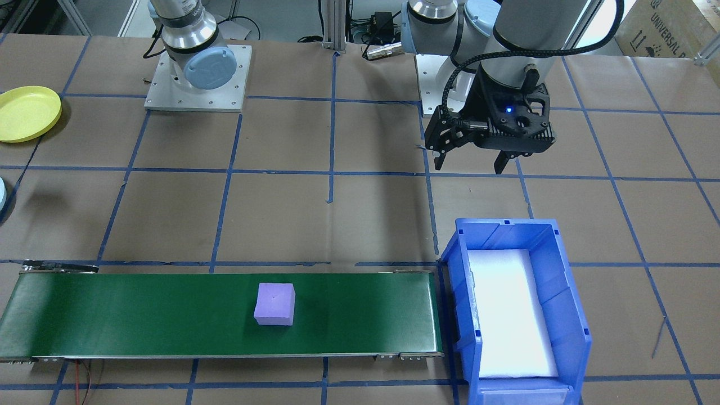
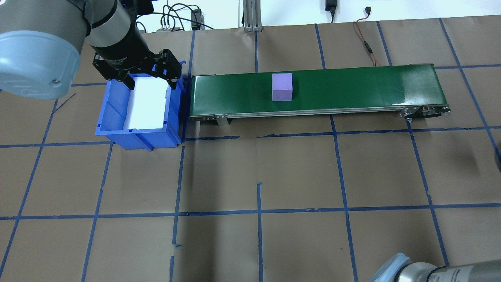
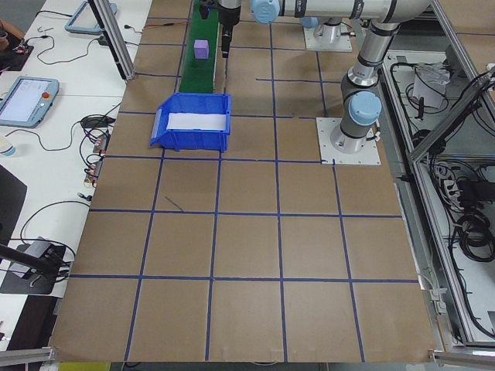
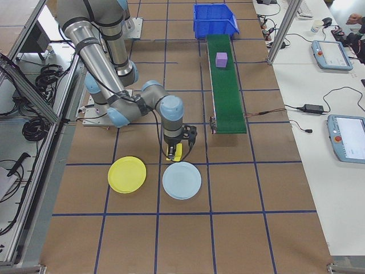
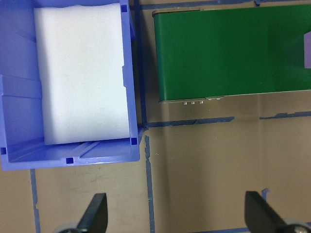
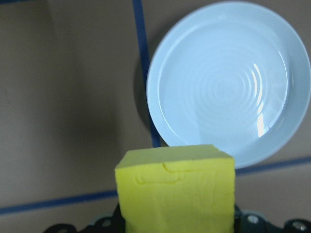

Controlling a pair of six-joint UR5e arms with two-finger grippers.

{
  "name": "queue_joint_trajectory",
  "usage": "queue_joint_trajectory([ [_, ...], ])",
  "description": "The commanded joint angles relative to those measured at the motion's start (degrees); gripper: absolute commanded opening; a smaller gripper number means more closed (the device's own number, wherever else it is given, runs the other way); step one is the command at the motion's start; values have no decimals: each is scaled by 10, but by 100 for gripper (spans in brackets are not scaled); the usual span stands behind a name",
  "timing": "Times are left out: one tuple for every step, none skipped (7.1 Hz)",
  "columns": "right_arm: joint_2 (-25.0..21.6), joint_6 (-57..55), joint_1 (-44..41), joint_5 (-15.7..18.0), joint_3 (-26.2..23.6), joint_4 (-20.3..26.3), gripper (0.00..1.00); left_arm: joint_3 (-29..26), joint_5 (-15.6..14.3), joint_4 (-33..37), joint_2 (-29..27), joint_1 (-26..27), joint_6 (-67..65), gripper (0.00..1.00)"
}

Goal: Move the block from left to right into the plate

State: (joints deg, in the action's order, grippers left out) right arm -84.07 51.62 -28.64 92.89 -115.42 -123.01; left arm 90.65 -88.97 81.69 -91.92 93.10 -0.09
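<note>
Yellow block (image 6: 176,187) sits pinched in the right gripper (image 4: 177,152), lower centre, just behind the blue plate, with the yellow plate (image 4: 127,174) at left. Placing step: carry it leftward over yellow, then release. Left gripper (image 1: 471,161) hangs spread.

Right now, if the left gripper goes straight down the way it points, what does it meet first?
Probably bare table paper: the left gripper points there, beside the blue bin, near the conveyor. Depth is unclear.
</note>
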Motion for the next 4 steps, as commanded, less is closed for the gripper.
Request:
queue_joint_trajectory([
  [-10, 65, 128, 15, -44, 0, 33, 8, 2, 0, 2, -4, 0, 100],
  [-10, 79, 168, 19, -46, 4, 35, 9, 3, 1, 2, -1, -4, 100],
  [-9, 89, 195, 19, -53, -1, 37, 8, 4, 0, 2, -1, -4, 100],
  [-4, 95, 205, 19, -56, 0, 39, 8, 3, 0, 2, -1, -3, 100],
])
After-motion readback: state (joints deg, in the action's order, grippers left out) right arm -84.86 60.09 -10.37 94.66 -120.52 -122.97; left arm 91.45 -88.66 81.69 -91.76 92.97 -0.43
